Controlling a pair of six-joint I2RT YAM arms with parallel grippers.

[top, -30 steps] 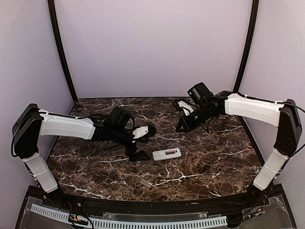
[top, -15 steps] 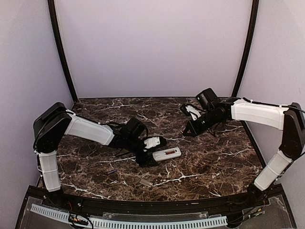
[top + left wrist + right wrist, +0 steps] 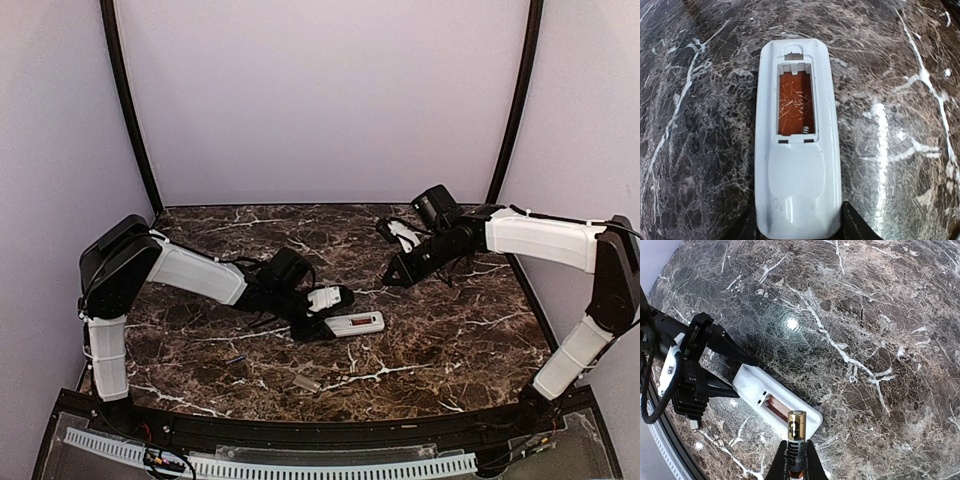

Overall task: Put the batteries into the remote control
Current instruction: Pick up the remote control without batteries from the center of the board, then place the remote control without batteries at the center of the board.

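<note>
Two tools are engaged: the left tool (image 3: 799,231) is clamped on one end of the remote control (image 3: 797,150), which lies back-up with its bay open on the marble surface (image 3: 900,75), while the right tool (image 3: 793,462) pinches a battery (image 3: 795,430), not far from it.

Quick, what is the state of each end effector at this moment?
Left end effector: closed on one end of the remote control.
Right end effector: closed, holding a battery.
</note>
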